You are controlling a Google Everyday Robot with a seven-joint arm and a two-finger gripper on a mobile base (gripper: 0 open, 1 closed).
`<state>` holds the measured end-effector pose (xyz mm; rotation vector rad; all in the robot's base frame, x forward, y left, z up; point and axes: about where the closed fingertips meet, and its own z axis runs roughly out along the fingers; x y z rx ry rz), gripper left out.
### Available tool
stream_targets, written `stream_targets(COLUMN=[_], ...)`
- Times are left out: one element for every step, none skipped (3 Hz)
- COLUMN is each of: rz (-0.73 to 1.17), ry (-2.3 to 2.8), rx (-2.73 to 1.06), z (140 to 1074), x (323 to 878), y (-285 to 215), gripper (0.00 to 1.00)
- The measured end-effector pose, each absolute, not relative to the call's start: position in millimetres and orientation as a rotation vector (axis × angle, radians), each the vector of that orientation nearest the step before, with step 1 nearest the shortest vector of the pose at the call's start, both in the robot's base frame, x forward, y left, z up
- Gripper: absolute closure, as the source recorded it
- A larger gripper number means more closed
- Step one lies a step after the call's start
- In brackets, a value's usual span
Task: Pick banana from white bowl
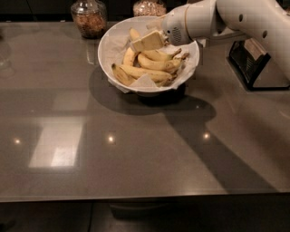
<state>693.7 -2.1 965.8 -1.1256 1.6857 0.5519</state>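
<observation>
The white bowl [108, 50] stands at the back middle of the dark table, lined with crumpled white paper and holding several bananas. The banana [141, 72], long, curved and plain yellow, lies across the front of the pile. Shorter bananas [156, 63] lie behind it. My gripper [151, 31] hangs over the back of the bowl, reaching in from the right on the white arm [213, 18]. It looks open and empty, with its lower cream finger [147, 41] just above the back bananas and clear of the long one.
Two glass jars [89, 18] [148, 7] with brown contents stand behind the bowl. A black stand [253, 68] sits at the right edge under the arm. The table's front edge [145, 197] runs along the bottom.
</observation>
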Motion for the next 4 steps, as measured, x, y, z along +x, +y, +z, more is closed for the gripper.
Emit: stream_targets(rz=[0.589, 0.600, 0.593, 0.576], ry=[1.705, 1.737, 1.775, 1.813], rx=[-1.101, -1.088, -1.072, -1.049], z=[956, 945, 934, 924], x=[705, 715, 723, 730], y=[5, 8, 4, -4], gripper=[0.29, 0.29, 0.30, 0.47])
